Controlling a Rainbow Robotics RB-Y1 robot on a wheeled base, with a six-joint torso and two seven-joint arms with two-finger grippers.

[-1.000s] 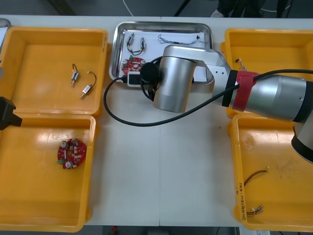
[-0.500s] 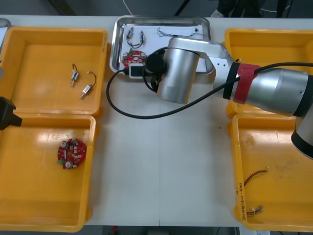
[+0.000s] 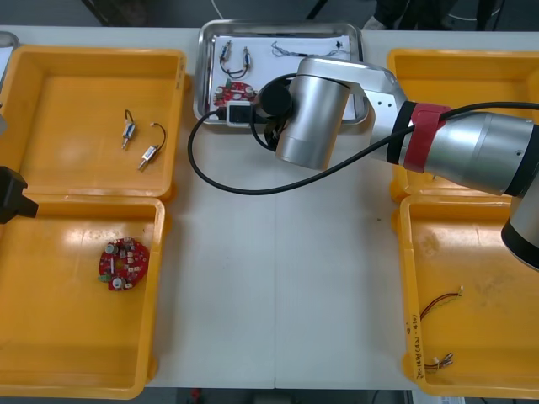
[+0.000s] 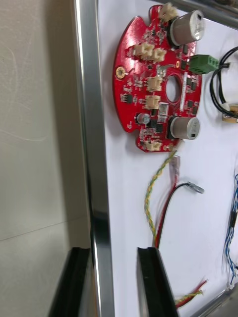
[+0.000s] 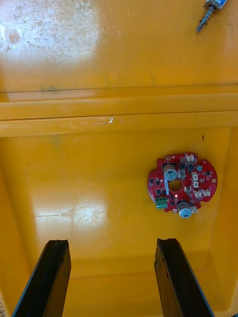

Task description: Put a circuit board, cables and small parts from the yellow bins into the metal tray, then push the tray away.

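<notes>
My right gripper is letting go of the near rim of the metal tray, one finger outside it and one inside. The tray lies at the table's far middle, white inside. In it are a round red circuit board, a red and yellow cable, a black cable and a blue and white cable. My right arm hides the tray's near edge. My left gripper hangs open over the near left bin, short of a second circuit board.
The far left yellow bin holds two small metal parts with black leads. The near right bin holds red and yellow cables. The far right bin sits beside the tray. Bare table runs down the middle.
The tray has slid away toward the table's far edge, with my right gripper moving along on its rim. The left arm has stayed still.
</notes>
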